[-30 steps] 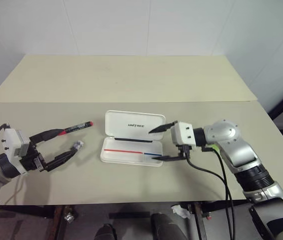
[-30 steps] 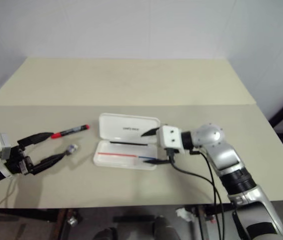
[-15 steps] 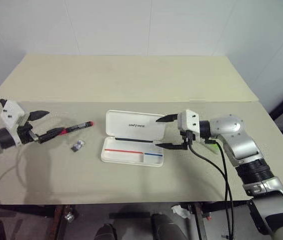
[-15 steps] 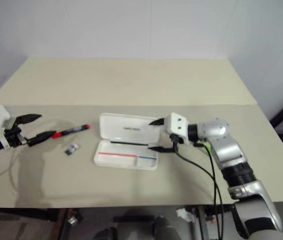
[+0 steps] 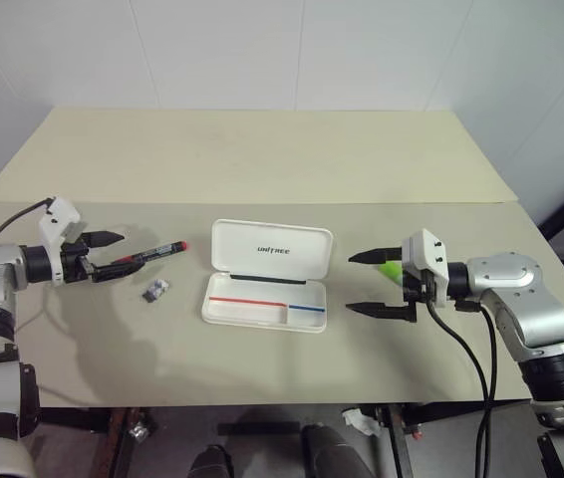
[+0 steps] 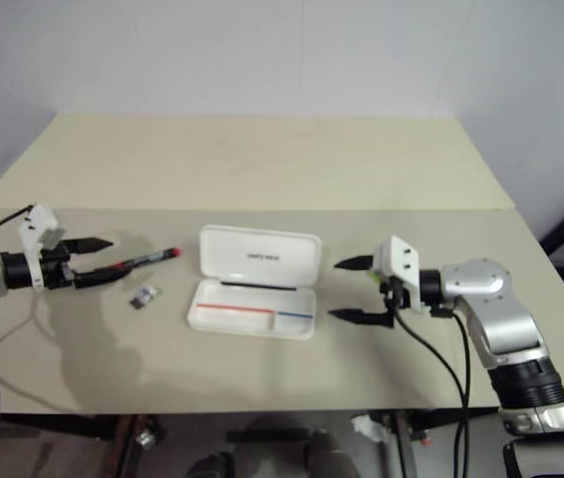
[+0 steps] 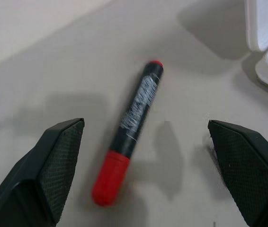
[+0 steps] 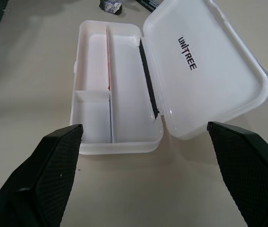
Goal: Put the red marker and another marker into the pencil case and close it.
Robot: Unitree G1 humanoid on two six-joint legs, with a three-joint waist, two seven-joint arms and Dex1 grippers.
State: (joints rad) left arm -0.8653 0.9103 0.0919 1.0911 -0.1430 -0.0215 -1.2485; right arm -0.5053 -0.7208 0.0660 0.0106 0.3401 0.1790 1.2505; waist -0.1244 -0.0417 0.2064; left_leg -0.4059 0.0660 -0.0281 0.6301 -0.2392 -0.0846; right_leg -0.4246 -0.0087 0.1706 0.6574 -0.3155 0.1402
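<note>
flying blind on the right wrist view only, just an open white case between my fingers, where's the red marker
Observer: The red marker lies on the table left of the pencil case, between the open fingers of the left gripper.
Operator: and the green one
Observer: The lime-green marker lies right of the case, just behind the right gripper.
Operator: anything else out there
Observer: A small grey object lies on the table near the red marker.
</note>
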